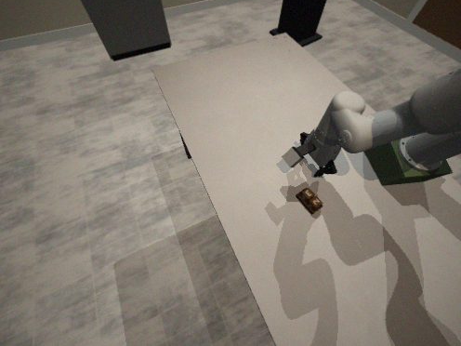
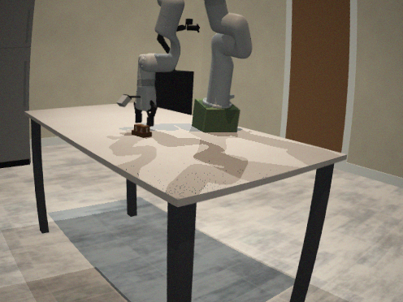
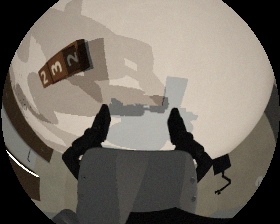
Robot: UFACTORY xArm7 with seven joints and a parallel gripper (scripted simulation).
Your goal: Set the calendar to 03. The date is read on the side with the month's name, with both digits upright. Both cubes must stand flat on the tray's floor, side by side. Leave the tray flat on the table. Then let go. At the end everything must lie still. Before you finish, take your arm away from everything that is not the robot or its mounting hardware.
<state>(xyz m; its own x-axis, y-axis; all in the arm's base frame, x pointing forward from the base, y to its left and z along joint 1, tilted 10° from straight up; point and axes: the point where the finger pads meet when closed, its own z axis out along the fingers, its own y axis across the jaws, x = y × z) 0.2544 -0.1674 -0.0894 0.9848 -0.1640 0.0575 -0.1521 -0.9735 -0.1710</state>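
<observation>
The calendar is a small brown tray holding two brown cubes side by side (image 1: 309, 199), flat on the table. It also shows in the exterior view (image 2: 141, 130) and at the upper left of the wrist view (image 3: 63, 66). White marks show on the faces, and in the wrist view I can read them as 2, 3 and 2. My gripper (image 1: 316, 154) (image 2: 144, 118) points down, open and empty, a little above the table. It hangs just beyond the tray on the far side, apart from it. In the wrist view only bare table lies between the two black fingers.
The arm's green base block (image 2: 214, 115) stands on the table to the right of the tray. The table's left edge (image 1: 204, 185) is some way from the tray. A dark cabinet (image 2: 175, 90) stands behind the table.
</observation>
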